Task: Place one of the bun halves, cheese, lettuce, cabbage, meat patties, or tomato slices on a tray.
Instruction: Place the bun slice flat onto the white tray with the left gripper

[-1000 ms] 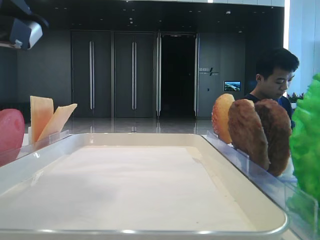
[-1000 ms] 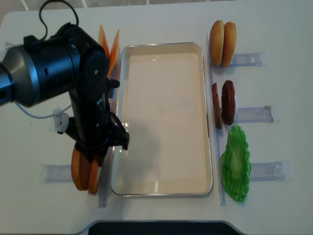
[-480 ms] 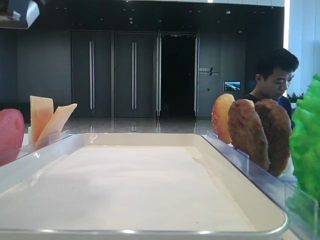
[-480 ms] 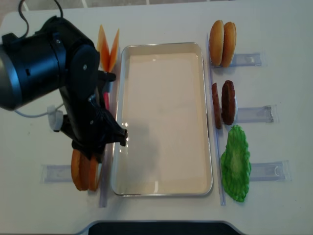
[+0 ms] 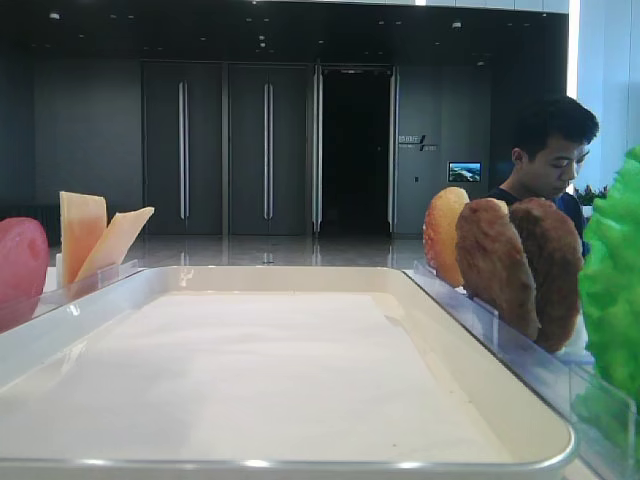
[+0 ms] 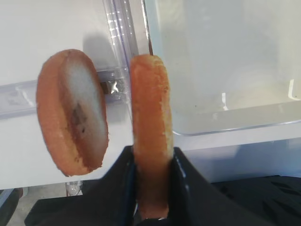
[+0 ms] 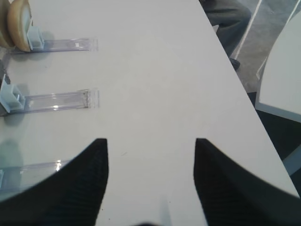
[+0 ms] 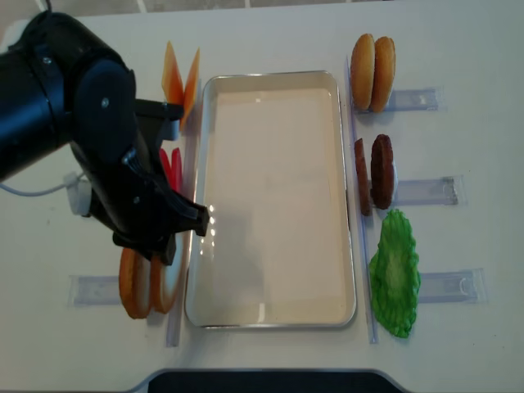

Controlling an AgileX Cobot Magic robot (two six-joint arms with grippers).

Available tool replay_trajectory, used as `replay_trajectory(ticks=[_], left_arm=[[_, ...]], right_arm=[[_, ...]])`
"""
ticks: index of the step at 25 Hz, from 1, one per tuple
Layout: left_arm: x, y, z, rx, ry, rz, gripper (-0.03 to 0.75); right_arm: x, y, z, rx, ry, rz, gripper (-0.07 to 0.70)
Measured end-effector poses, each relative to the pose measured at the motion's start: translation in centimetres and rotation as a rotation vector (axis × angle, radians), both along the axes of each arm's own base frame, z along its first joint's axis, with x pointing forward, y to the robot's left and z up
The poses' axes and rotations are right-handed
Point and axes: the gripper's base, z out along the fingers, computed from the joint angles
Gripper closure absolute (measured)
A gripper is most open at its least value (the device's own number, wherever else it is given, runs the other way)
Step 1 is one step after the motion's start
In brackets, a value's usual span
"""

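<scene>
The left gripper (image 6: 151, 188) pinches one of the bun halves (image 6: 149, 122) upright between its fingers just beside the tray (image 6: 225, 125), so it's mid-pickup; next comes carrying it over the rim and laying it down.

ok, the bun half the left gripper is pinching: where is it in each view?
Low exterior view: not in it.
Right wrist: not in it.
Left wrist: the bun half stands on edge at centre, pinched at its lower end by the left gripper, with the tray to its right.
Overhead view: bun half at lower left, partly under the arm, beside the tray's left rim.
Shared landmark: the tray's rim.
</scene>
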Motion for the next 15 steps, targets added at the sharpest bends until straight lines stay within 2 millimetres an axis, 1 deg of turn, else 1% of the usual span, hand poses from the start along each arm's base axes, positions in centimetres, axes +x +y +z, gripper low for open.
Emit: replay_trajectory(ticks=[3, 9, 15], left_arm=[[-0.1, 0.0, 0.4, -0.015, -0.009, 0.003, 0.57], [0.4, -0.6, 1.9, -0.071, -0.04, 0.002, 0.571], [1.2, -1.7, 2.6, -0.185, -0.126, -0.001, 0.571]], right_arm=[[0.0, 0.0, 0.0, 0.0, 0.0, 0.0, 0.216], [0.0, 0.0, 0.0, 0.0, 0.0, 0.0, 0.216], [0.0, 0.0, 0.0, 0.0, 0.0, 0.0, 0.216]])
